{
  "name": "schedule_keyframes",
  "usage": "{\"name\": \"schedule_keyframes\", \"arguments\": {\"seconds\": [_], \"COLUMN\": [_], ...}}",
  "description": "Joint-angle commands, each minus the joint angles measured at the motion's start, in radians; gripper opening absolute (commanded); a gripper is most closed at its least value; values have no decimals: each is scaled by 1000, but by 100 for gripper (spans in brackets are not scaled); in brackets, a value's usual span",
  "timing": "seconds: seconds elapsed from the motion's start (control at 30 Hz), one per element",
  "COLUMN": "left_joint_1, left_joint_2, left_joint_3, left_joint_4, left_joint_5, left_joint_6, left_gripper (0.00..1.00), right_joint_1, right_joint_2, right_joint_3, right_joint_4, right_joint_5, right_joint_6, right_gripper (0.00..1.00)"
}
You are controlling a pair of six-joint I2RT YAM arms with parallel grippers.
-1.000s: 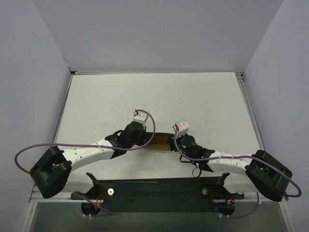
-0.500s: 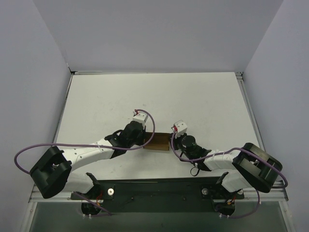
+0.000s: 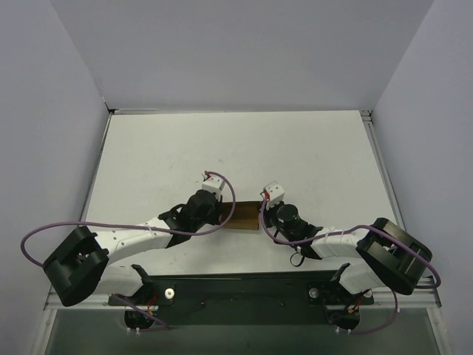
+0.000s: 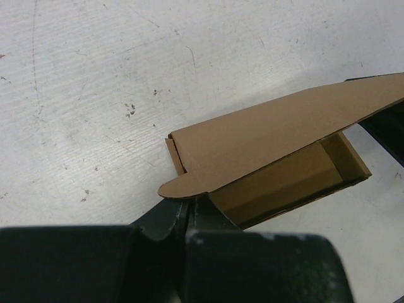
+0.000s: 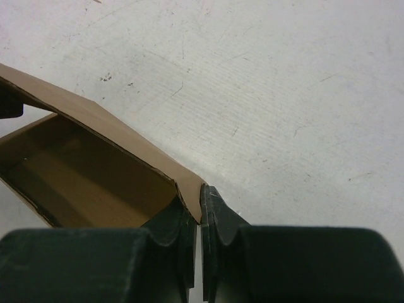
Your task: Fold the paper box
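Near the middle of the table's [image 3: 310,148] near edge, the left gripper [image 4: 189,209] and right gripper [image 5: 201,211] each pinched a flap of the half-open paper box [image 3: 242,216]; uneven pulling could have torn it.

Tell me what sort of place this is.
Probably an enclosed lab test cell: blank pale walls close in three sides of a scuffed white table, a black mounting rail runs along its near edge, and a small brown cardboard box, lid open, is the workpiece.
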Motion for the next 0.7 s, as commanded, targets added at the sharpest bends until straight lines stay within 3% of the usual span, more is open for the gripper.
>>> {"name": "schedule_keyframes", "arguments": {"seconds": [0.0,0.13,0.27,0.57,0.67], "left_joint_1": [-71,-175,-237,-363,-396], "left_joint_2": [-4,41,97,190,212], "left_joint_3": [-63,-95,-129,-141,-140], "left_joint_4": [99,148,220,253,257], "left_joint_5": [-26,-179,-282,-495,-544], "left_joint_6": [14,23,3,-32,-43], "left_gripper": [0,0,0,0,0], "right_joint_1": [4,7,58,254,288], "right_joint_2": [-7,-17,-4,-4,-37], "right_joint_3": [53,92,87,138,124], "right_joint_4": [33,-50,-23,-78,-81], "right_joint_5": [-55,-12,46,348,375], "right_joint_6": [78,196,267,220,256], "right_gripper": [0,0,0,0,0]}}
